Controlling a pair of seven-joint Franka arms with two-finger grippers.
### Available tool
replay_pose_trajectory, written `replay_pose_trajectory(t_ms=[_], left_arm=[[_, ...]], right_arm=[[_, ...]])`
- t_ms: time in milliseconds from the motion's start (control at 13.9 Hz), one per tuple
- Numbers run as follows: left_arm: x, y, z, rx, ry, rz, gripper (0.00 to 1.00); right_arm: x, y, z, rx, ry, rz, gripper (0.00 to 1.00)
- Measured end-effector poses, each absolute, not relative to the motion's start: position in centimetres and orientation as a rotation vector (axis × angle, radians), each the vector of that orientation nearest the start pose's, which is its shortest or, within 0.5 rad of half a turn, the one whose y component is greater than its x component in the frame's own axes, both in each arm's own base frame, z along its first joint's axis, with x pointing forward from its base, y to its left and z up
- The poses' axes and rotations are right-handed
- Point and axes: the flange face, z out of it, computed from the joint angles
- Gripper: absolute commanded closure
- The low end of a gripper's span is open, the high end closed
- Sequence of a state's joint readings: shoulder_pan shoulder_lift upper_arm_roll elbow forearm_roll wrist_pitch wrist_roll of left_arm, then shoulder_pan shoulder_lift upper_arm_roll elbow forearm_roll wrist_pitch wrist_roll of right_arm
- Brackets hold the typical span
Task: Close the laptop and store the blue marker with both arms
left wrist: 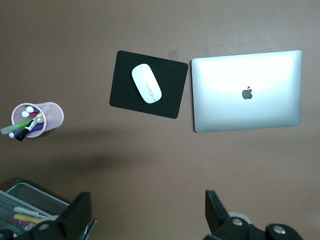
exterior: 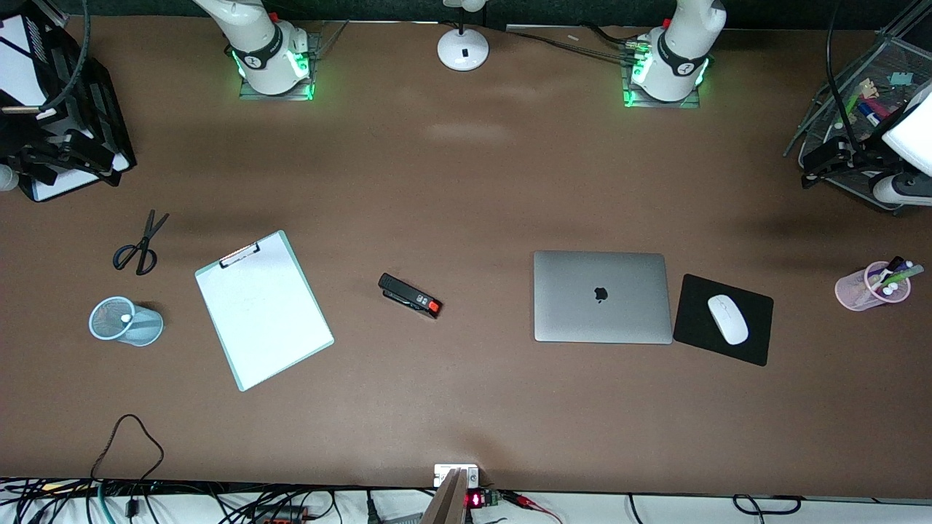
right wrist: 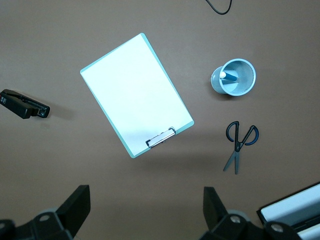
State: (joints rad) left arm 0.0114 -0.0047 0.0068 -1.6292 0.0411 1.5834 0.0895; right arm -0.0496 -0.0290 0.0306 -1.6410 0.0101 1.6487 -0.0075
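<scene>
Wrist views: left gripper (left wrist: 147, 220) and right gripper (right wrist: 145, 217) wide open, empty.

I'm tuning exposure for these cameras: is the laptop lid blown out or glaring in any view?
Left wrist view: the laptop lid is overexposed, almost white around the logo, greyer toward its edges. Front view: the same lid reads even silver-grey with no glare; a faint light patch shows on the table between the arm bases. Right wrist view: the laptop isn't in frame.

scissors (exterior: 141, 244) flat | clipboard (exterior: 263, 309) beside them | black stapler (exterior: 409, 295) mid-table | white mouse (exterior: 727, 319) on black mouse pad (exterior: 754, 348) | pink pen cup (exterior: 864, 288) | blue mesh cup (exterior: 124, 322) upright | lamp base (exterior: 462, 49)
</scene>
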Motion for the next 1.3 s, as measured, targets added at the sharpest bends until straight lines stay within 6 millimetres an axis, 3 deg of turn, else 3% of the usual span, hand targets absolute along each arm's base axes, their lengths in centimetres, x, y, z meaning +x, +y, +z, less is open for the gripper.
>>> replay_pose_trajectory(t_ms=[1297], left_arm=[[55.23, 1.44, 60.07, -3.100, 0.113, 0.067, 0.00]], right_arm=[[54.68, -0.95, 62.03, -3.133, -0.057, -0.078, 0.00]])
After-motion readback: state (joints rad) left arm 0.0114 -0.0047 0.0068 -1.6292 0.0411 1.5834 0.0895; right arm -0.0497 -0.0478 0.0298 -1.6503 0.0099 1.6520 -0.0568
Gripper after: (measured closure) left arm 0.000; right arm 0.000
